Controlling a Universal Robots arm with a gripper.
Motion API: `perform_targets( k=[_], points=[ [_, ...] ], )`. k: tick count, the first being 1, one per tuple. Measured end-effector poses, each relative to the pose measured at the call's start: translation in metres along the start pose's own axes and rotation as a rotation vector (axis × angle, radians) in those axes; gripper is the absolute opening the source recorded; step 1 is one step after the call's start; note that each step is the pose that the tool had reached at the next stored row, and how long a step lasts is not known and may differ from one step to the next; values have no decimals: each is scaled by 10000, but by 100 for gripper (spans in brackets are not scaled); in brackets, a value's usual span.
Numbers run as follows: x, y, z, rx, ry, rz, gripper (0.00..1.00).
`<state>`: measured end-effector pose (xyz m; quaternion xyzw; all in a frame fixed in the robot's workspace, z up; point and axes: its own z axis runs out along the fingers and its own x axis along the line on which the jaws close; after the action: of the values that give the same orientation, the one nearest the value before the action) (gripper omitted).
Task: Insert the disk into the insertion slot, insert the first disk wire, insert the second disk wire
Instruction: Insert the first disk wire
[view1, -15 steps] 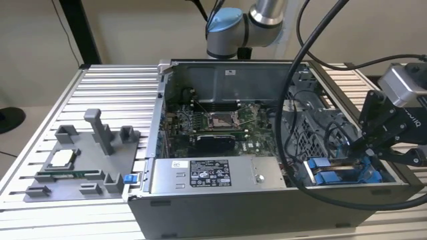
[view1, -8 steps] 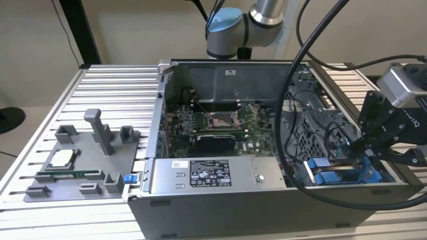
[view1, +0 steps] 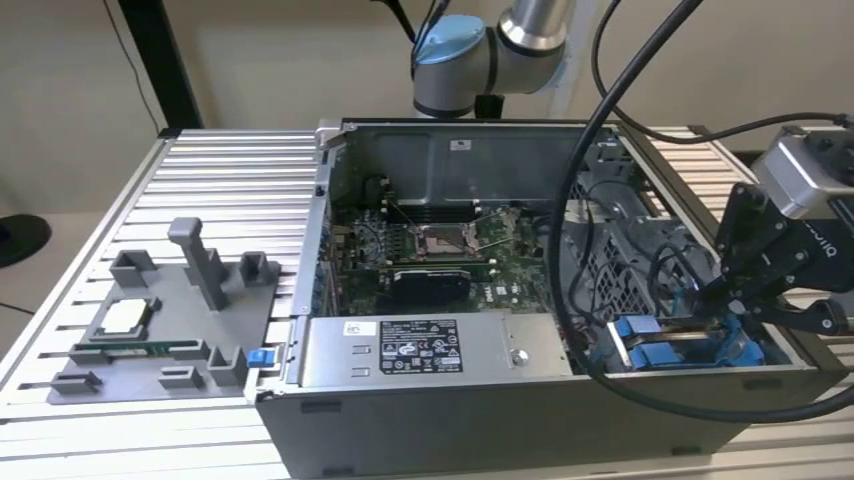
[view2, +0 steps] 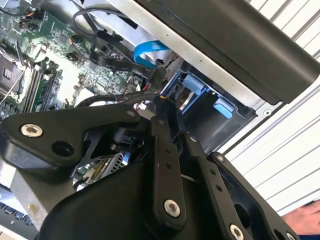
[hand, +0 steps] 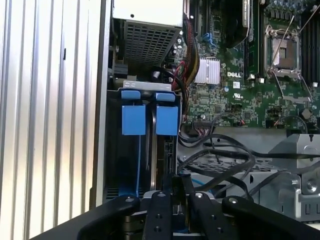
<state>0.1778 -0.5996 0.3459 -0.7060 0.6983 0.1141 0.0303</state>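
The disk (view1: 678, 350) sits in the insertion slot (view1: 787, 352) at the case's corner on the exterior view's right, its blue carrier tabs (hand: 150, 117) side by side. My gripper (view1: 714, 300) hangs just above the disk's back end. In both wrist views the fingers (hand: 162, 210) stand close together on a black disk wire (view2: 107, 100), whose plug end sits at the gripper tips (view2: 162, 106) next to the blue carrier (view2: 194, 82). I cannot tell whether the plug touches the disk.
A loose blue flat cable (view2: 150, 52) arcs above the bay. Black cables (hand: 220, 160) loop over the perforated cage beside it. The grey power-supply box (view1: 414, 350) and the motherboard (view1: 427, 250) fill the case. A grey parts fixture (view1: 160, 320) lies on the slatted table.
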Motion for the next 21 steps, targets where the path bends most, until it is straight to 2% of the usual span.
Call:
perform_targets(
  k=[9,15,21],
  points=[
    [10,-7,49,6,0,-5,0],
    [13,-8,61,78,2,-19,0],
    [9,-8,63,84,1,-21,0]
  ],
)
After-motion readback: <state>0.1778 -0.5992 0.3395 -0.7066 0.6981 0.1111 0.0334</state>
